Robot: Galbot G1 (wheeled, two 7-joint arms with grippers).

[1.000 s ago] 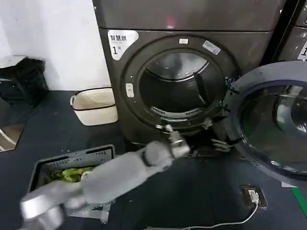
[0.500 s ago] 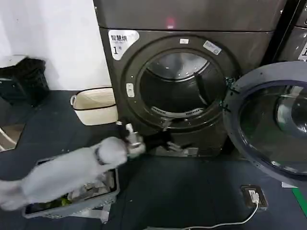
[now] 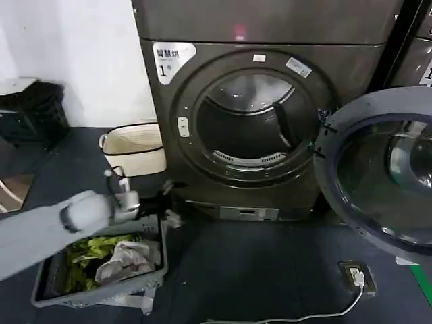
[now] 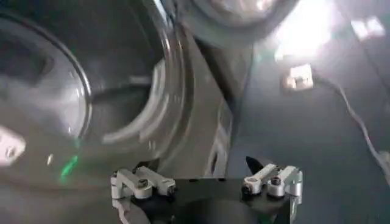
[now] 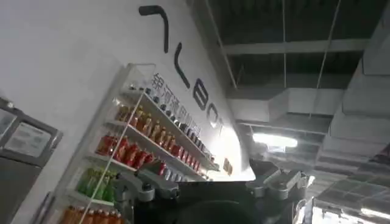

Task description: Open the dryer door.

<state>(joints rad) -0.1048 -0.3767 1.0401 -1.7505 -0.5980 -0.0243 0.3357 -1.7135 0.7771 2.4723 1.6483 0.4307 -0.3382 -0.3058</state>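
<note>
Dryer door wide open, left pincer [image 3: 167, 202] released, right pincer [image 5: 207, 182] ceilingward, grip unclear

Head view dim and flat overall, brightest on the white wall [image 3: 67, 54] at upper left; a small pink glare spot sits on the dark machine panel [image 3: 239, 32], and soft reflections lie across the glass of the dryer door [image 3: 391, 182]. Left arm [image 3: 47, 233] smeared by motion blur. Left wrist view heavily blurred, with blown-out glare on the floor [image 4: 304, 30]; right wrist view shows a ceiling strip light [image 5: 274, 140] glowing against dark rafters
</note>
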